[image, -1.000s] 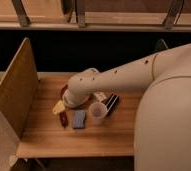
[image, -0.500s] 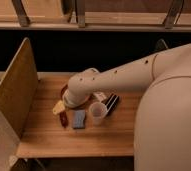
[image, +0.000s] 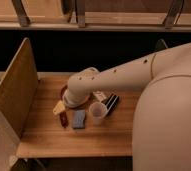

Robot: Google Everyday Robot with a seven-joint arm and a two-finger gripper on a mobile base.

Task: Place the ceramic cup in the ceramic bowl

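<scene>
Cream pincer (image: 75, 99) hangs over the reddish ceramic bowl (image: 63, 93), can't tell if it's apart or together. The ceramic cup (image: 97, 112) stands ungrabbed on the desk (image: 49, 142) just beside the bowl, so I reckon it's pre-grasp: next, shift over and grip it.

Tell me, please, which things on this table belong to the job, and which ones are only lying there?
For the job: ceramic cup, upright beside the bowl; ceramic bowl, partly under the arm; gripper, at the arm's end above the bowl.
Lying about: blue block, dark red object, pale yellow object, black striped packet.
</scene>
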